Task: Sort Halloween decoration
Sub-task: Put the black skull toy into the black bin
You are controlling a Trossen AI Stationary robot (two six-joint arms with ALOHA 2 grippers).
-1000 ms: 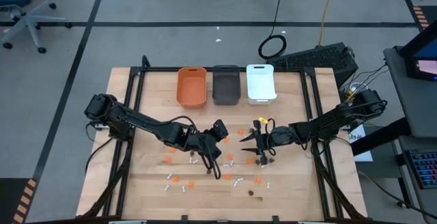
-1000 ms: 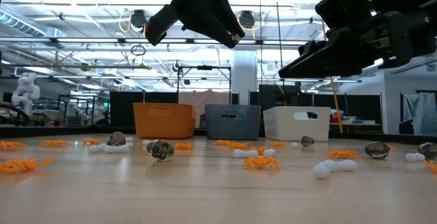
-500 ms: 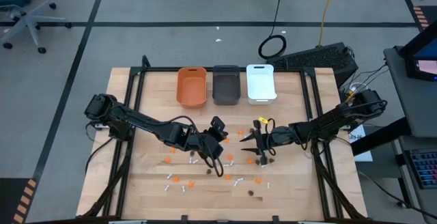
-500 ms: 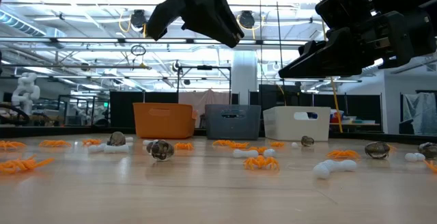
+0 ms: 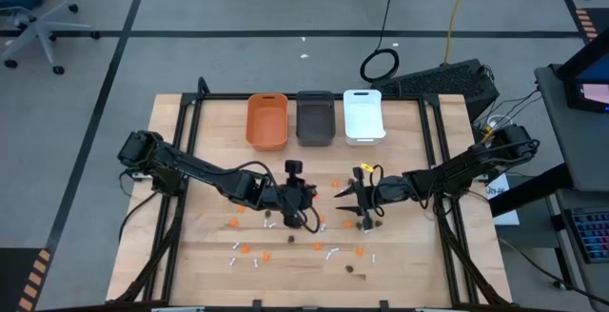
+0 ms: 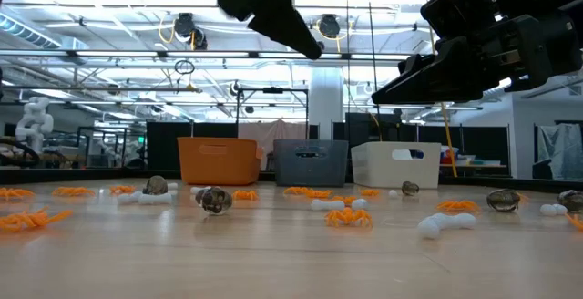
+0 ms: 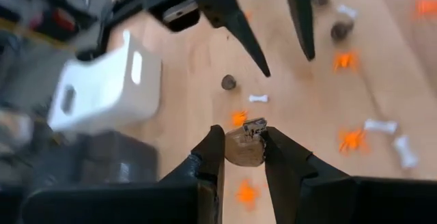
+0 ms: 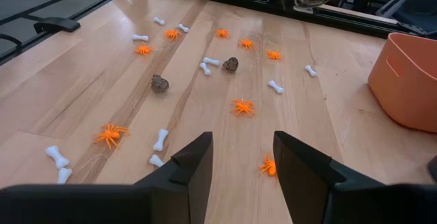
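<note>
Three bins — orange bin (image 5: 267, 121), dark grey bin (image 5: 316, 118), white bin (image 5: 363, 115) — line the upper centre of the high view. At mid-frame the left gripper (image 5: 294, 174) has rolled in place, still pointing right. The right gripper (image 5: 352, 198) is unchanged at centre-right, above scattered Halloween decoration (image 5: 321, 221).

Low view: the left arm has turned in place at the top edge.

Left wrist view: the fingers pinch a dark brown lump (image 7: 244, 147).

Right wrist view: the jaws stand spread and empty — orange spiders (image 8: 242, 106), bones and lumps lie beyond.
</note>
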